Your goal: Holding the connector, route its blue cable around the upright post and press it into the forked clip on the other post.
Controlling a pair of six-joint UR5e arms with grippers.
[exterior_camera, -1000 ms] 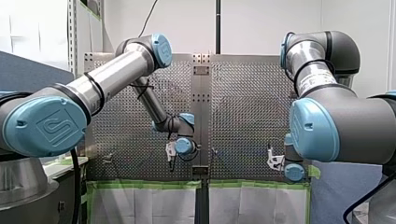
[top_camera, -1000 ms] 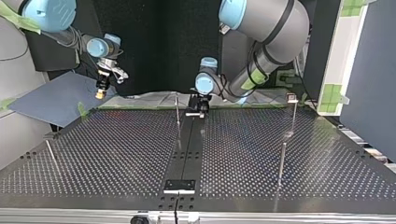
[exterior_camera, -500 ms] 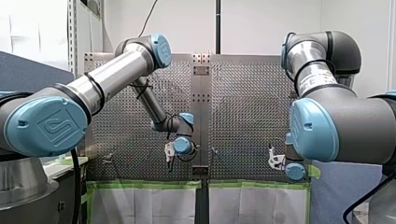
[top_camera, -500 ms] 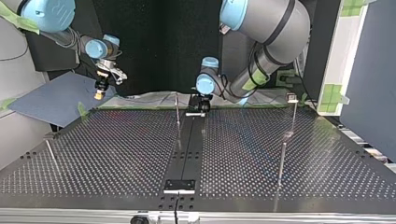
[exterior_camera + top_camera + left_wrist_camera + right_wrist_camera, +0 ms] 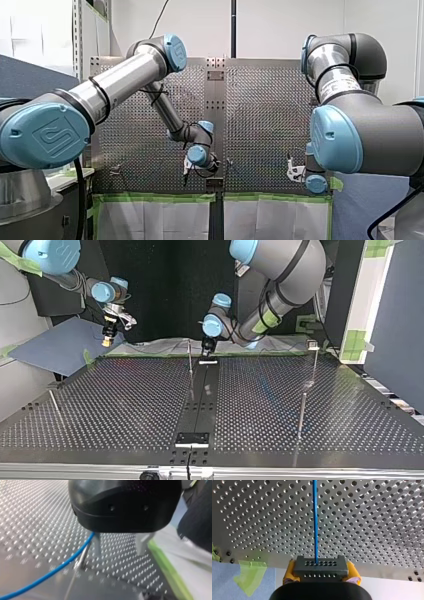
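Note:
In the right wrist view my right gripper (image 5: 320,577) has its yellow pads shut on a dark grey connector (image 5: 320,566). The blue cable (image 5: 315,517) runs straight ahead from it over the perforated plate. My left gripper (image 5: 119,554) is open, its two metal fingers (image 5: 97,546) apart with nothing between them. The blue cable (image 5: 50,573) passes just outside one finger, next to a thin upright post (image 5: 80,558). In the top view my left gripper (image 5: 207,347) hangs beside a thin post (image 5: 190,359). My right gripper (image 5: 106,337) is off the plate's far left corner.
The perforated table (image 5: 125,400) carries more thin posts: one with a small head (image 5: 313,346) at the top view's right, one nearer (image 5: 301,412), and a slanted one (image 5: 53,404) at the left. A black plate (image 5: 192,439) sits on the centre strip. Green tape (image 5: 170,572) edges the table.
My left wrist has turned and shifted slightly toward the top view's left, near the thin post. My right arm has stayed where it was.

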